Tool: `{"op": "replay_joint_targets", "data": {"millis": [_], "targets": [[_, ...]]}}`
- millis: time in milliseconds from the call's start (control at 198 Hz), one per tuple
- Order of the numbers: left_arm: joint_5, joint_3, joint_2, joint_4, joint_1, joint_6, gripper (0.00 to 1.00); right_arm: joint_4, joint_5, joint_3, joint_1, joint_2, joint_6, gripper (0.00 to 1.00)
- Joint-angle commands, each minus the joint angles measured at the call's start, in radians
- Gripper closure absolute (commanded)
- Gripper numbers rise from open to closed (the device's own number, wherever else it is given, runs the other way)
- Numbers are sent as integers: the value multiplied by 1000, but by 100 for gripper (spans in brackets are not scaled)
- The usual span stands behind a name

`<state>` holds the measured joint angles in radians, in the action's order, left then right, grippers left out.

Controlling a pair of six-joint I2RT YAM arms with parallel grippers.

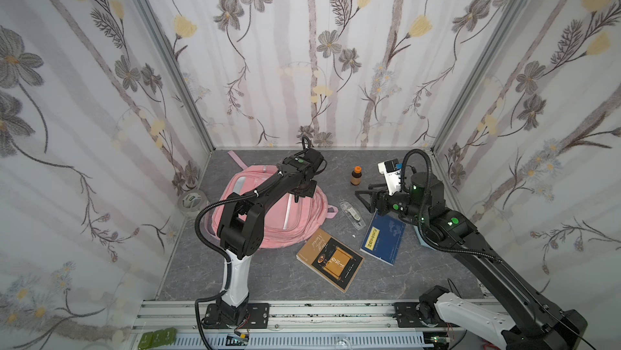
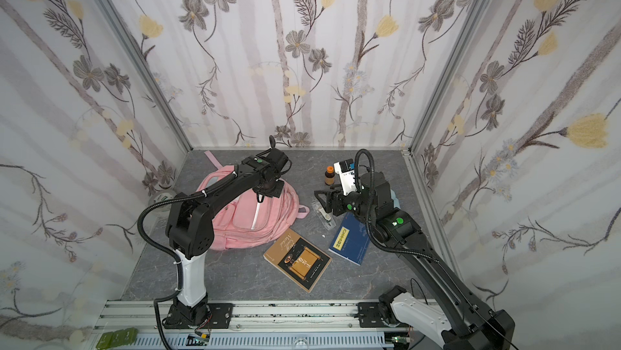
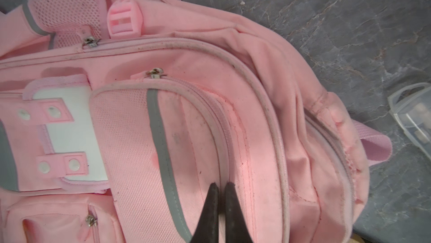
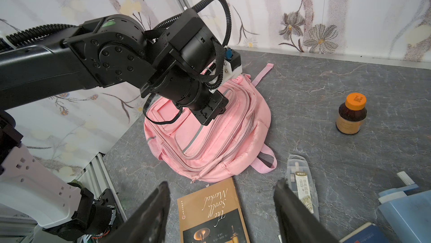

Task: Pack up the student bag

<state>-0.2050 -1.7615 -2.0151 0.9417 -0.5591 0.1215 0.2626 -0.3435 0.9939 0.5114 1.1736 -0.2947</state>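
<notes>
The student bag [image 1: 292,220] [image 2: 235,227] is a large pink backpack lying flat at the left of the grey table, front pockets up. My left gripper [image 1: 296,197] [image 2: 258,198] points down onto it. In the left wrist view the left gripper [image 3: 221,184] is shut, its tips pressed on the zipper seam of the front pocket of the bag [image 3: 256,90]; I cannot tell whether fabric is pinched. My right gripper [image 1: 364,193] [image 2: 319,193] hovers open to the right of the bag. In the right wrist view it [image 4: 223,183] points toward the bag, holding nothing.
A brown book [image 1: 331,259] lies in front of the bag, a blue book [image 1: 383,237] to its right. A clear pencil case [image 1: 352,215] and an orange-capped brown bottle [image 1: 357,176] sit between the arms. A tape roll [image 1: 191,200] rests by the left wall. A light-blue pouch [image 4: 410,209] lies under the right arm.
</notes>
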Motion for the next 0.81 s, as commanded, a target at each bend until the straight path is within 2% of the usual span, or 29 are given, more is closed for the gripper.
{"op": "replay_joint_targets", "data": {"millis": [0, 20, 76, 121, 157, 233, 481, 602, 719, 805], "targets": [[-93, -12, 11, 21, 2, -64, 100, -37, -13, 9, 0, 7, -4, 30], [-91, -10, 17, 22, 3, -57, 99, -38, -12, 10, 1, 9, -3, 30], [-60, -4, 30, 21, 1, -36, 69, -41, -9, 9, 1, 12, -1, 30], [-27, 2, 43, 15, 1, -13, 55, -43, -7, 10, 1, 15, -1, 30], [-4, 2, 48, 10, 1, 1, 48, -43, -9, 12, 1, 18, 0, 30], [15, -16, 40, 15, -1, 33, 43, -42, -12, 21, 1, 27, 5, 30], [45, -150, -117, 84, -1, 58, 44, -33, -30, 29, 1, 47, 23, 30], [-6, -186, -162, 102, 3, 65, 48, -14, -30, 41, 1, 55, 31, 30], [-50, -206, -186, 122, 15, 73, 58, -11, -19, 43, 1, 53, 37, 30], [-39, -204, -193, 122, 23, 68, 67, -11, -15, 43, 1, 52, 39, 30]]}}
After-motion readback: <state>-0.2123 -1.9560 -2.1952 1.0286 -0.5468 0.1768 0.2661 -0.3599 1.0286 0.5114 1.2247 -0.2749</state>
